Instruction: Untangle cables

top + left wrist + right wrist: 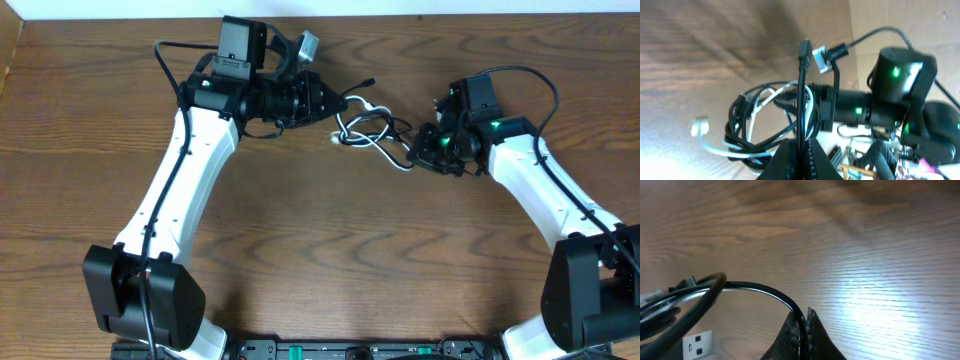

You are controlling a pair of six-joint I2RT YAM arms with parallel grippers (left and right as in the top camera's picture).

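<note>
A tangle of a thin black cable and a thin white cable lies between the two arms at the back middle of the wooden table. My left gripper is shut on the black cable near its plug end, which sticks up past the fingers. The white cable loops through the black coils, its plug at the left. My right gripper is shut on the black cable too, pinched between its fingertips. A white USB plug lies beside it.
The wooden table stretches toward the front. The right arm with green lights fills the right of the left wrist view. The arm bases stand at the front left and front right.
</note>
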